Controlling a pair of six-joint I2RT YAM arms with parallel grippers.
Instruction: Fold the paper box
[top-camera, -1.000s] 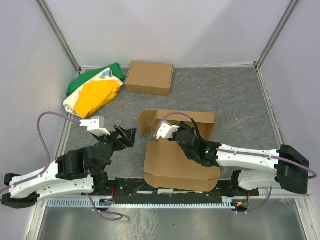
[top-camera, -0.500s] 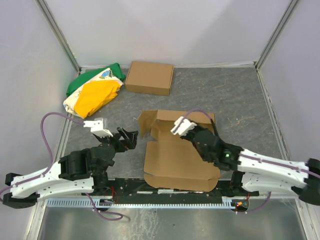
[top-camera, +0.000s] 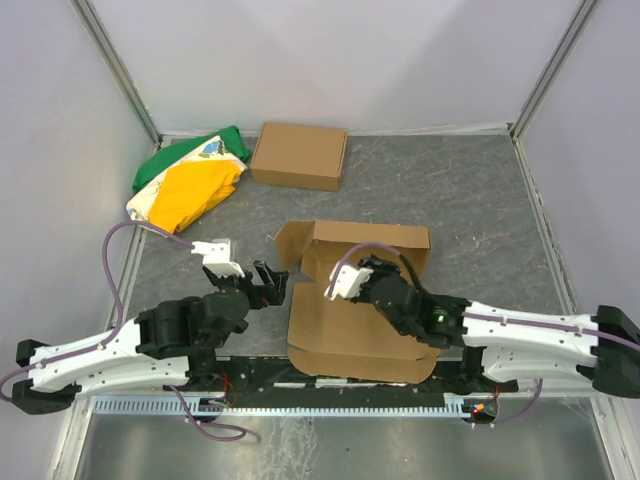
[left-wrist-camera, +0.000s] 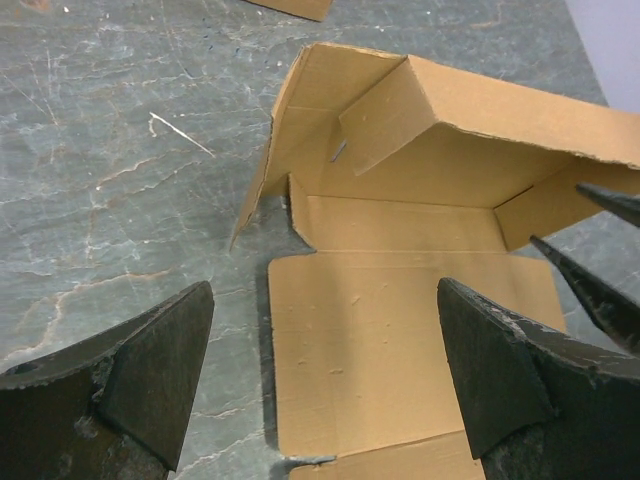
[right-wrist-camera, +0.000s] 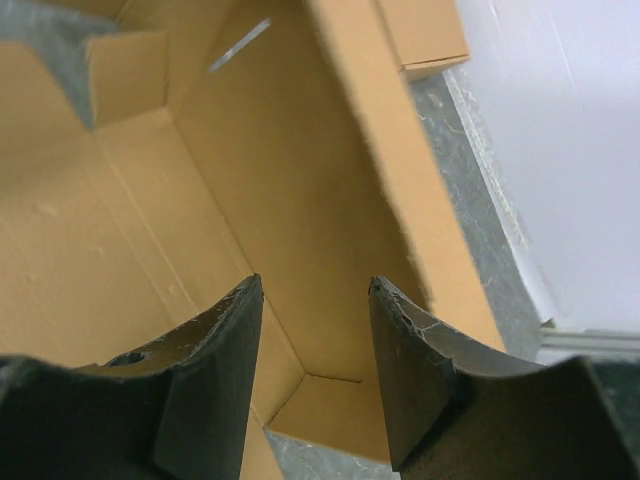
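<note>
far left on the grey bench (top-camera: 470, 200) lies a green, yellow and white bag (top-camera: 188, 180), with a closed brown box (top-camera: 299, 155) beside it, both well apart from the work. nearer the front, the left end effector (top-camera: 268, 283) hangs just beside the left edge of the paper box (top-camera: 345, 335). its fingers (left-wrist-camera: 150, 370) are spread fully wide and hold nothing.

the paper box sits at the middle front of the bench, half formed. its back wall (top-camera: 410, 237) and left side flap (left-wrist-camera: 300, 110) are raised, its front panel lies flat toward the arms, and its long axis runs left to right.

the right end effector (right-wrist-camera: 312, 290) hovers over the box floor close to the back wall, jaws parted partway with nothing between them.

the raised left flap lies ahead and slightly right of the left arm, so that arm seems the nearer one for pressing it in. the right arm is nearer the back wall.
</note>
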